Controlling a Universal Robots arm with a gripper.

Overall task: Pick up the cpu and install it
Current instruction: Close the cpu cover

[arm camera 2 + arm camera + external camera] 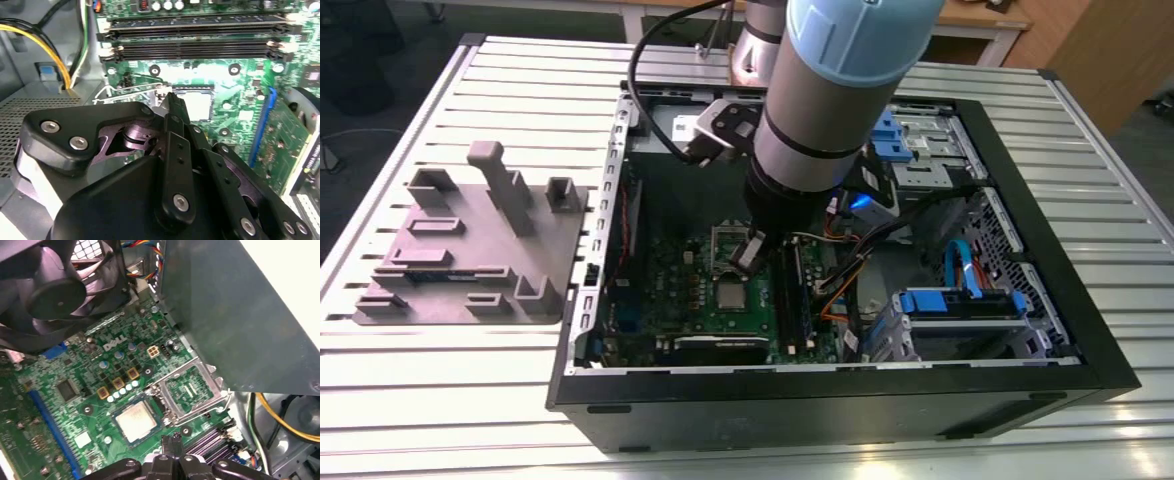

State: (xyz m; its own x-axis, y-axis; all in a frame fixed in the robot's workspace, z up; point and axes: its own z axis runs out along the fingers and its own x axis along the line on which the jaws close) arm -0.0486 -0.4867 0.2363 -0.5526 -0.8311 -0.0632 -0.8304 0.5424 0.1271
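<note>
The cpu (135, 421) is a small silver-topped square lying flat in its socket on the green motherboard (90, 385). The socket's metal load plate (192, 390) stands flipped open beside it. My gripper (172, 442) hovers just above the board next to the cpu, its fingers together and nothing between them. In the second wrist view the black fingers (172, 130) point down at the board, with the pale cpu (196, 104) just past their tips. In the exterior view the gripper (750, 255) reaches down into the open computer case, and the cpu (731, 292) sits close below it.
Black memory slots (195, 45) run alongside the socket, and a blue expansion slot (260, 125) lies on the other side. A black fan (55, 295) and a grey metal box wall (240, 315) flank the board. Yellow cables (55, 55) hang nearby. A grey fixture plate (467, 250) lies at the exterior view's left.
</note>
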